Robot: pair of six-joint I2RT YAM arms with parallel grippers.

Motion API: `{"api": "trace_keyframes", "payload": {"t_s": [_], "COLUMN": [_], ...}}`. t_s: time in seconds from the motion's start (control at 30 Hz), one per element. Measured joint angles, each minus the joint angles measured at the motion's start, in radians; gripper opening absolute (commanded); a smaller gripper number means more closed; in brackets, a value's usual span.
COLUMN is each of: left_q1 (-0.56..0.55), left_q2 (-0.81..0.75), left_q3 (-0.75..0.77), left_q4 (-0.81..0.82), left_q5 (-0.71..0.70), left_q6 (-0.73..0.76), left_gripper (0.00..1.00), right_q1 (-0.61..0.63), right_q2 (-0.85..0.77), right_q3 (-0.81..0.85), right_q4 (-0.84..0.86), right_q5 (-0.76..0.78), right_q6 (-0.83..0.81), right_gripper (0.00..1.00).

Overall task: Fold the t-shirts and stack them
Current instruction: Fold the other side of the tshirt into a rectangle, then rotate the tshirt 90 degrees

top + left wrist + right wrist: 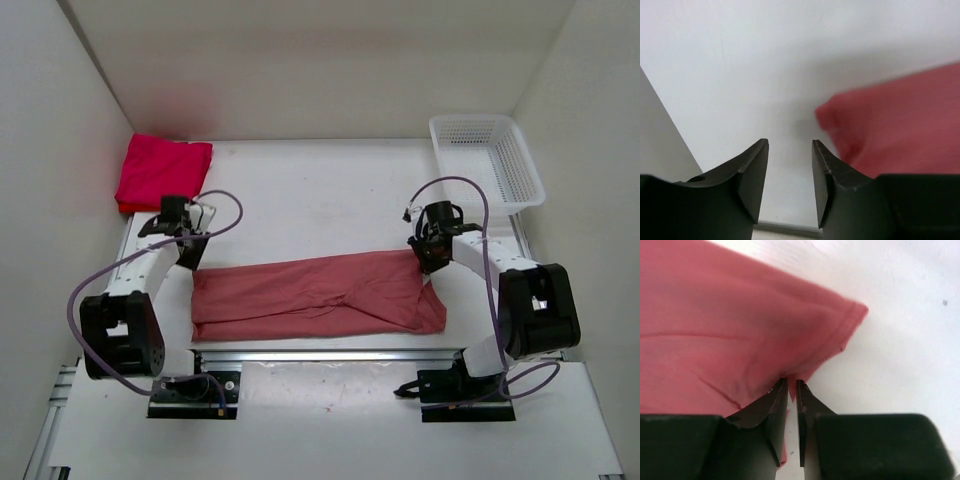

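Note:
A salmon pink t-shirt (320, 295) lies folded into a long band across the middle of the table. A bright red t-shirt (163, 170) sits folded at the back left corner. My left gripper (190, 255) hangs just past the band's left end. Its jaws (790, 142) stand open over bare table with nothing between them, and a corner of reddish cloth (900, 120) lies to their right. My right gripper (428, 265) is at the band's far right corner. In the right wrist view it (792, 381) is nearly closed, pinching a thin fold of the salmon pink t-shirt (730, 325) at the tips.
A white mesh basket (490, 160) stands at the back right. White walls close in the left, right and back. A metal rail (320, 355) runs along the table's near edge, just in front of the shirt.

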Motion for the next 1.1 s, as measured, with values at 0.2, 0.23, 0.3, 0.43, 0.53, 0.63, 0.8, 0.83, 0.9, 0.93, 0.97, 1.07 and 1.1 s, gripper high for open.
{"api": "trace_keyframes", "payload": {"t_s": [0.2, 0.23, 0.3, 0.43, 0.53, 0.63, 0.8, 0.83, 0.9, 0.93, 0.97, 1.07, 1.1], "left_q1": [-0.146, -0.162, -0.177, -0.186, -0.17, -0.111, -0.049, -0.05, -0.052, -0.047, -0.037, 0.006, 0.022], "left_q2": [-0.014, -0.008, 0.011, 0.06, 0.075, 0.08, 0.077, 0.075, 0.061, 0.055, 0.052, 0.049, 0.048], "left_q3": [0.098, 0.084, 0.039, -0.043, -0.087, -0.098, -0.112, -0.123, -0.138, -0.143, -0.146, -0.145, -0.144], "left_q4": [0.019, 0.022, 0.025, 0.019, 0.04, 0.057, 0.088, 0.095, 0.104, 0.105, 0.102, 0.094, 0.09], "left_q5": [0.068, 0.064, 0.051, 0.024, -0.017, -0.034, -0.055, -0.06, -0.069, -0.071, -0.071, -0.071, -0.071], "left_q6": [-0.04, -0.04, -0.038, -0.032, -0.019, -0.013, -0.007, 0.0, 0.007, 0.01, 0.011, 0.01, 0.008], "left_gripper": [0.64, 0.63, 0.65, 0.55, 0.41, 0.38, 0.33, 0.32, 0.31, 0.31, 0.32, 0.39, 0.4], "right_q1": [0.021, 0.017, 0.012, 0.011, 0.014, 0.014, 0.04, 0.053, 0.077, 0.089, 0.1, 0.118, 0.124], "right_q2": [0.0, 0.0, 0.0, 0.009, 0.026, 0.056, 0.154, 0.183, 0.222, 0.255, 0.301, 0.454, 0.517], "right_q3": [0.006, 0.006, 0.009, 0.032, 0.054, 0.073, 0.12, 0.14, 0.192, 0.235, 0.292, 0.502, 0.599], "right_q4": [0.014, 0.014, 0.014, 0.013, 0.02, 0.026, 0.035, 0.031, 0.024, 0.022, 0.026, 0.021, 0.022], "right_q5": [0.016, 0.021, 0.034, 0.044, 0.042, 0.03, 0.017, 0.018, 0.023, 0.023, 0.025, 0.043, 0.051], "right_q6": [-0.013, -0.013, -0.015, -0.019, -0.019, -0.019, -0.036, -0.042, -0.042, -0.042, -0.041, -0.033, -0.029], "right_gripper": [0.26, 0.29, 0.34, 0.42, 0.42, 0.36, 0.0, 0.0, 0.0, 0.0, 0.0, 0.0, 0.0]}}
